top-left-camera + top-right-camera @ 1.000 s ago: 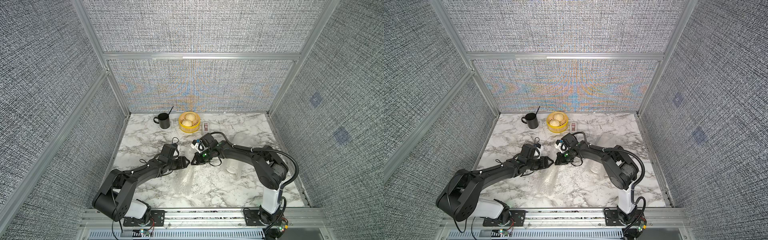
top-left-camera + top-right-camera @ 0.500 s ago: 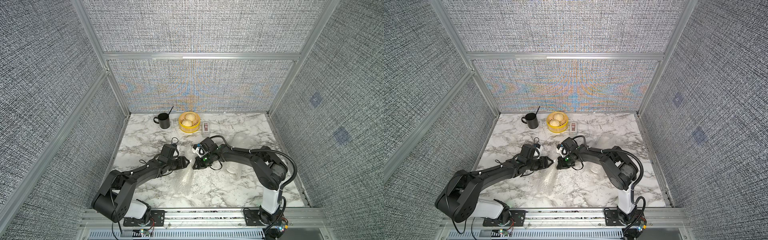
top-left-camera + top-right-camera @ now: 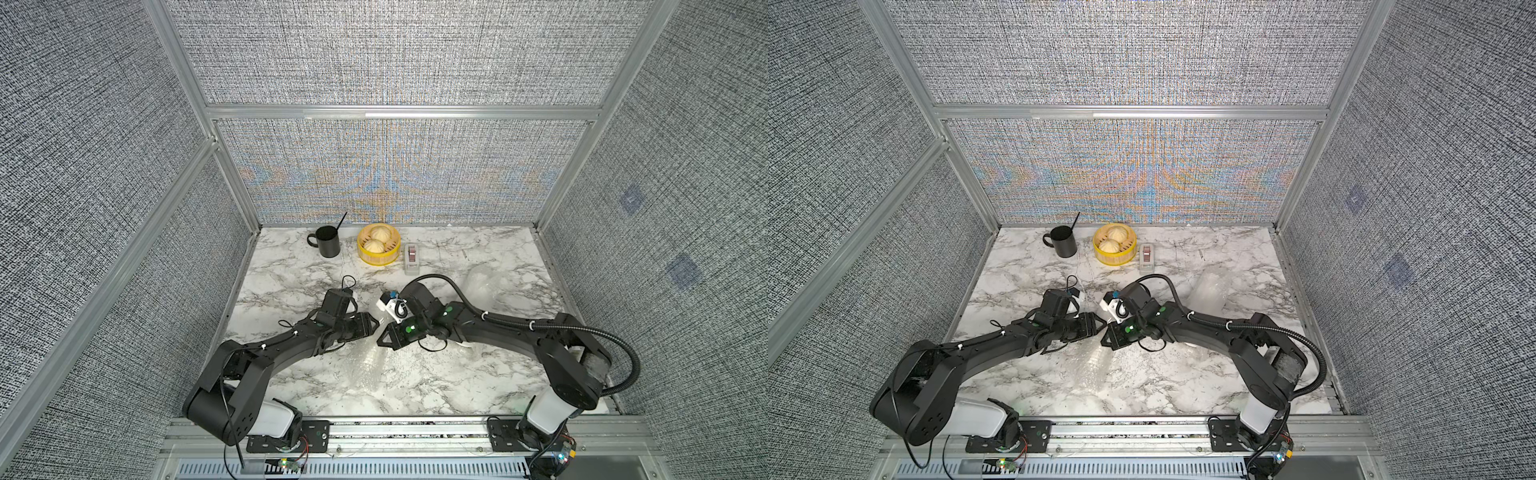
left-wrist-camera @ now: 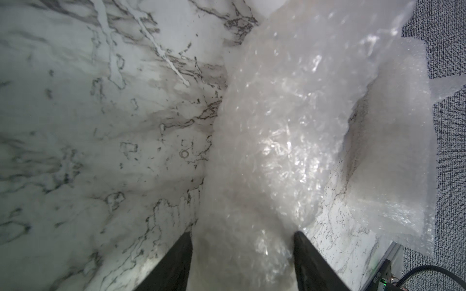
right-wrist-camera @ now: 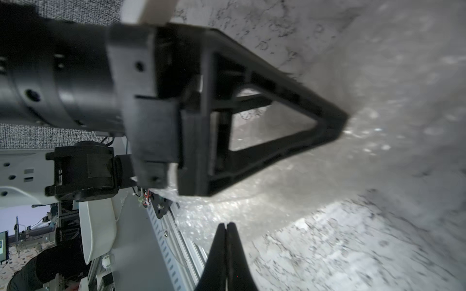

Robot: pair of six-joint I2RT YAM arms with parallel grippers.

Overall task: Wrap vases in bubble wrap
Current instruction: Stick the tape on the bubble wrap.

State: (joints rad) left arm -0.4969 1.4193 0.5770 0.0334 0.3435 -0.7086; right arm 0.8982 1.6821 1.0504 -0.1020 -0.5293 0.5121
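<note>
The left gripper (image 4: pixel 242 236) is straddling a bubble wrap bundle (image 4: pixel 264 141) lying on the marble table (image 4: pixel 88 126). In the left wrist view its two fingers (image 4: pixel 176 262) are pressing against opposite flanks of the bundle, so this pincer is grasping the wrap. Whether a vase is lying inside cannot be told, because the cloudy plastic is hiding the contents. In both top views the bubble wrap bundle (image 3: pixel 372 368) is extending from the gripper tips toward the front rail, near the table centre. The right gripper (image 5: pixel 226 228) is clenched, with its fingertips meeting and nothing showing between them. In a top view the right gripper (image 3: pixel 381 341) is sitting just beside the left gripper (image 3: pixel 374 322), nearly tip to tip. In the right wrist view the left gripper (image 5: pixel 340 118) is filling much of the picture and blocking the table behind it. A second bubble wrap sheet (image 3: pixel 482 282) is lying toward the right rear, with the right arm (image 3: pixel 498 336) crossing between it and the bundle. A black mug (image 3: pixel 328 246), a yellow steamer basket (image 3: pixel 380 259) holding buns (image 3: pixel 378 230), and a small grey box (image 3: pixel 411 259) are standing along the back wall, well apart from both grippers.
</note>
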